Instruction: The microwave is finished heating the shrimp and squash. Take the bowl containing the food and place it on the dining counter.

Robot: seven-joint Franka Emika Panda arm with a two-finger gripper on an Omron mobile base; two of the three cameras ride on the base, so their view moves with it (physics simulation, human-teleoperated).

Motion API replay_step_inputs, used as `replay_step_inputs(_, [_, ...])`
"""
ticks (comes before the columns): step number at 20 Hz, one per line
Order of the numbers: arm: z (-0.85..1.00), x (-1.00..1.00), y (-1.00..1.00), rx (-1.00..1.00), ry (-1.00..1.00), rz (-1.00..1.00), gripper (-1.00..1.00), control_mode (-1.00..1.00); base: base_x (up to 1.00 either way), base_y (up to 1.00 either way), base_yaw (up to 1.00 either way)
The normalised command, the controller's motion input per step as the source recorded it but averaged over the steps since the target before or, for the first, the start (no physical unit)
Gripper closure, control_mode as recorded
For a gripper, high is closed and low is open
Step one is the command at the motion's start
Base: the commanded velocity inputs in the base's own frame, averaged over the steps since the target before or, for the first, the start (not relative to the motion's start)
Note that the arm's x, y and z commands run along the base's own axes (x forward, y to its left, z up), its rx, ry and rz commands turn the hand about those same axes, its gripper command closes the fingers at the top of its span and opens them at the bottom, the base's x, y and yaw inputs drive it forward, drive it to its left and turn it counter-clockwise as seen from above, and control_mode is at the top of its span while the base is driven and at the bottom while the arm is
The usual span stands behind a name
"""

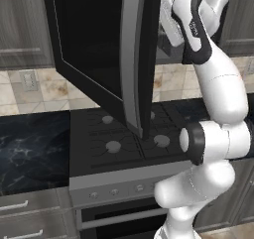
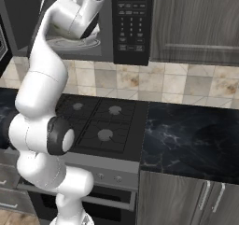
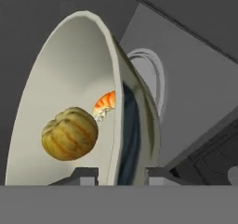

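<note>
Early stage: gripper straddles the bowl wall inside the open microwave, clamping unconfirmed; squash at 7 o'clock of shrimp; carry to dining counter remains.

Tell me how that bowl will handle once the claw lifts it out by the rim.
The bowl looks rigid and glossy, so a rim pinch may slip. The claw straddles one wall only, off-centre, so the bowl will likely tilt. The squash is round and loose beside the shrimp; it will probably roll if the bowl tips.
</note>
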Motion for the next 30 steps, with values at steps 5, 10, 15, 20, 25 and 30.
replay_step_inputs(5, [0.0, -1.0, -0.8, 0.07, -0.1, 0.01, 1.0, -1.0, 0.0, 0.0, 0.0])
replay_step_inputs(10, [0.0, -1.0, -0.64, 0.0, -0.08, 0.06, 1.0, -1.0, 0.0, 0.0, 0.0])
replay_step_inputs(15, [-0.21, -1.0, -0.25, -0.09, -0.01, 0.13, 1.0, -1.0, 0.0, 0.0, 0.0])
replay_step_inputs(20, [-0.54, -1.0, -0.06, -0.13, 0.0, 0.17, 1.0, -1.0, 0.0, 0.0, 0.0])
replay_step_inputs(25, [-0.7, -1.0, -0.17, -0.09, 0.02, 0.15, 1.0, -1.0, 0.0, 0.0, 0.0])
replay_step_inputs(30, [-0.28, -0.38, -0.12, -0.02, 0.0, 0.01, 1.0, -1.0, 0.0, 0.0, 0.0])
